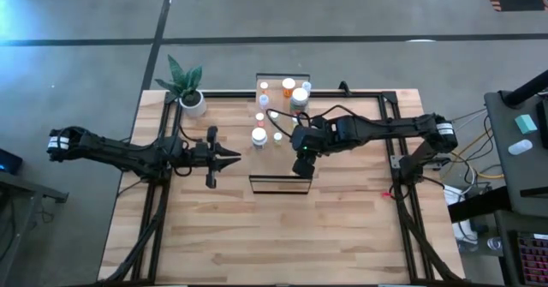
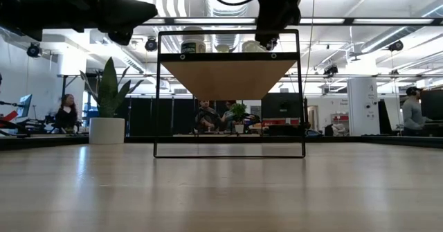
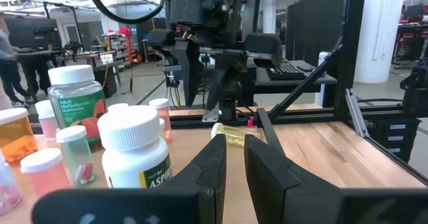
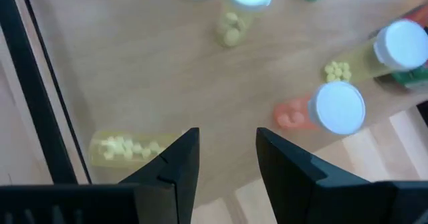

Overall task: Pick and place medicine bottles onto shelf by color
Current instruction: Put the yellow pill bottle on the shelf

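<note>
Behind my slatted wood table (image 1: 223, 236) I see an open workshop with people seated at desks. The shelf (image 1: 281, 134) runs from the table's far edge toward its middle.

My right arm reaches in from the right edge, bent at the elbow, wrist turned down over the shelf's near end. Its pincer (image 4: 224, 158) is spread and holding nothing; a clear bottle of yellow pills (image 4: 127, 147) lies on its side on the shelf top just beside one finger.

My left arm stretches high above the table from the left edge, its pincer (image 1: 231, 158) level and pointing at the shelf, fingers close together around nothing.

The other medicine bottles (image 1: 259, 136) stand clustered on the shelf's far half. I count roughly nine from above, though some overlap. A potted plant (image 1: 190, 94) sits at the far left corner.
</note>
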